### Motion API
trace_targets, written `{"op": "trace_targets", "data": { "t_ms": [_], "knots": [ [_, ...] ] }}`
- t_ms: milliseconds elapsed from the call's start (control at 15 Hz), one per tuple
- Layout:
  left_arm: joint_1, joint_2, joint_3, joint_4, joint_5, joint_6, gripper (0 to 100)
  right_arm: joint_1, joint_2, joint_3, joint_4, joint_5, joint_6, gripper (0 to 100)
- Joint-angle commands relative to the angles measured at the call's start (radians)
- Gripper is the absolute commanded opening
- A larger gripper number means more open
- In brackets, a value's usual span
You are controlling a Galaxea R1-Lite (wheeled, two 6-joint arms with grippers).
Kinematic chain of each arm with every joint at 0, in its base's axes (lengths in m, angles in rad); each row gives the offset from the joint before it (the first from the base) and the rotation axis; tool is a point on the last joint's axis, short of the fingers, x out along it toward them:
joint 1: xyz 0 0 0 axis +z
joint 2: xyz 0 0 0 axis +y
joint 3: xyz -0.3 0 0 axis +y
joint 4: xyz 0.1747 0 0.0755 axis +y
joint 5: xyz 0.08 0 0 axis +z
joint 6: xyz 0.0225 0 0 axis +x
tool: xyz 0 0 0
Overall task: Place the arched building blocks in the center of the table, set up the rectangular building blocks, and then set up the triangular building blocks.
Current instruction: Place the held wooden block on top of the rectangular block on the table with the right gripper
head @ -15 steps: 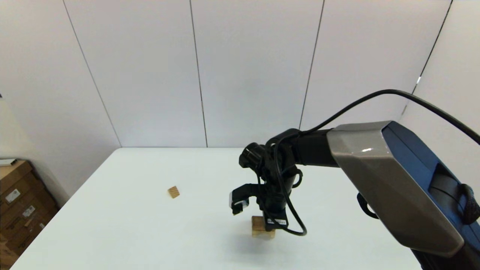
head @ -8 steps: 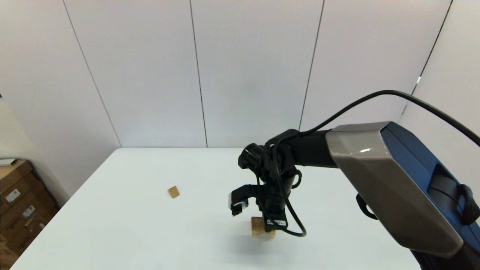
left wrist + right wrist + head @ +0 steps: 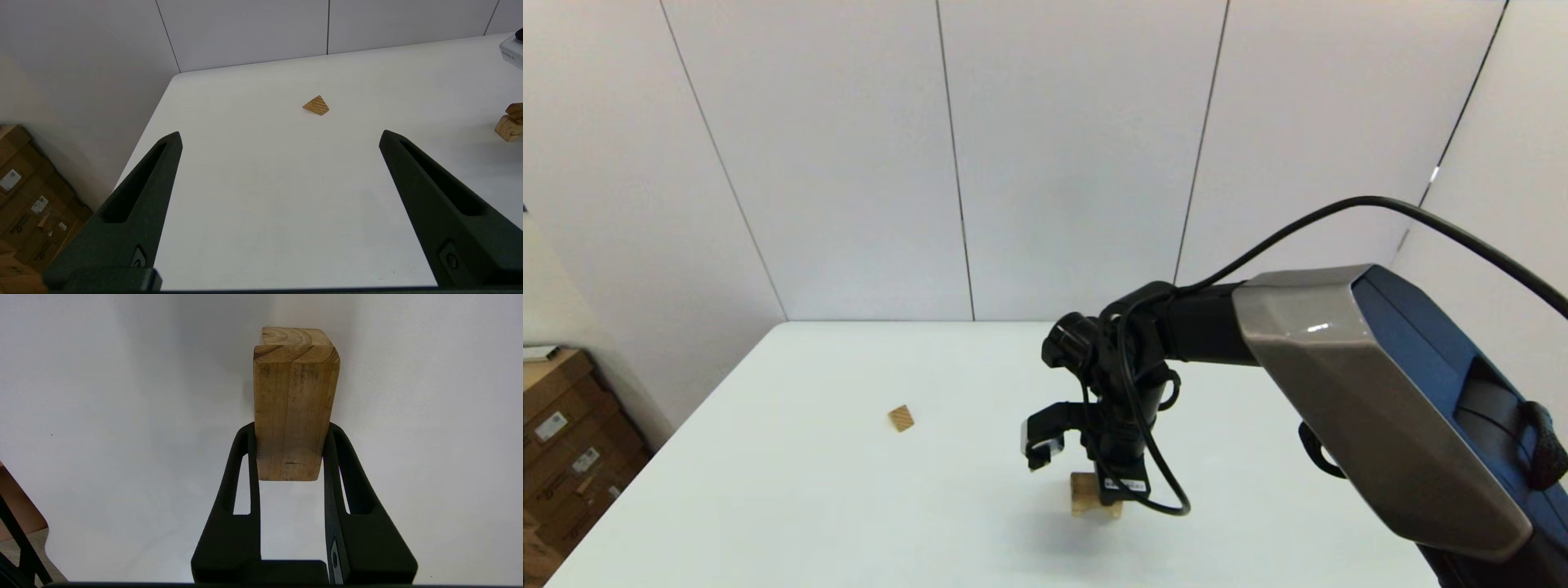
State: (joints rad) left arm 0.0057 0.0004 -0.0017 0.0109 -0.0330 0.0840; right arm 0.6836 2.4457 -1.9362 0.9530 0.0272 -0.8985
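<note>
My right gripper (image 3: 1104, 488) reaches down at the table's (image 3: 833, 498) middle, shut on the rectangular block (image 3: 295, 416), a honey-brown slab pinched between both fingers (image 3: 245, 457). The slab (image 3: 1085, 487) sits over the pale arched block (image 3: 1096, 512); whether they touch I cannot tell. A bit of the arched block (image 3: 291, 336) shows beyond the slab's far end. The small striped triangular block (image 3: 900, 418) lies alone to the left. My left gripper (image 3: 280, 136) hangs open above the table's (image 3: 265, 204) near left part, well short of the triangular block (image 3: 316, 105).
Cardboard boxes (image 3: 564, 457) stand on the floor past the table's left edge. My right arm's bulky grey and blue body (image 3: 1380, 408) and its black cable fill the right side. A white panelled wall stands behind the table's far edge.
</note>
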Motion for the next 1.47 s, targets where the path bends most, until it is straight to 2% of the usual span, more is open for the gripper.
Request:
{"op": "trace_targets", "data": {
  "t_ms": [67, 1467],
  "knots": [
    [0.0, 0.0, 0.0, 0.0, -0.001, 0.0, 100, 0.001, -0.001, -0.001, 0.004, -0.001, -0.007, 0],
    [0.0, 0.0, 0.0, 0.0, -0.001, 0.0, 100, -0.003, 0.009, -0.003, 0.004, -0.001, -0.007, 0]
  ]
}}
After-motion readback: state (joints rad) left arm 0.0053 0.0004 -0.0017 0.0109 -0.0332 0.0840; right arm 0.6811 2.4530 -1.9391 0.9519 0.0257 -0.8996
